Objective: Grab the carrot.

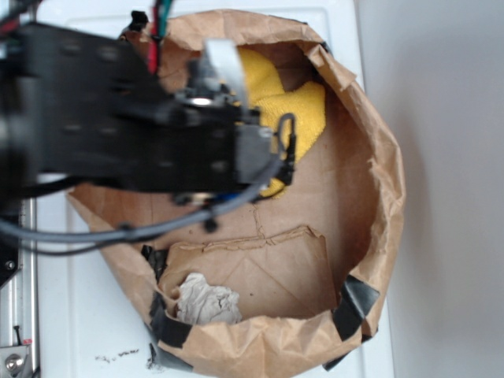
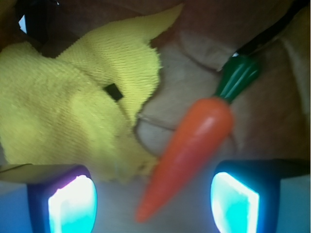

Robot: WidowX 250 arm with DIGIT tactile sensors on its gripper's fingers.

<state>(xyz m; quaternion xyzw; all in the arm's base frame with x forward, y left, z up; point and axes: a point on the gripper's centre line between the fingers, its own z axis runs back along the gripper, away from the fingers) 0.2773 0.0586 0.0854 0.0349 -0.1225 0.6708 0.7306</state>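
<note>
The carrot (image 2: 194, 141) is glossy orange with a dark green ribbed stem (image 2: 238, 77). It lies slanted on brown paper, stem to the upper right and tip to the lower left. My gripper (image 2: 154, 204) is open just above it, and the carrot's pointed end sits between the two fingers, nearer the left pad than the right pad. Neither pad visibly touches it. In the exterior view the gripper (image 1: 285, 150) hangs inside the bag over the yellow cloth's edge, and the arm hides the carrot.
Everything sits inside a wide brown paper bag (image 1: 386, 157) with crumpled raised walls on a white surface. A yellow cloth (image 2: 73, 102) lies right beside the carrot's left side. A crumpled white paper wad (image 1: 206, 301) and black tape patches (image 1: 358, 303) are near the front wall.
</note>
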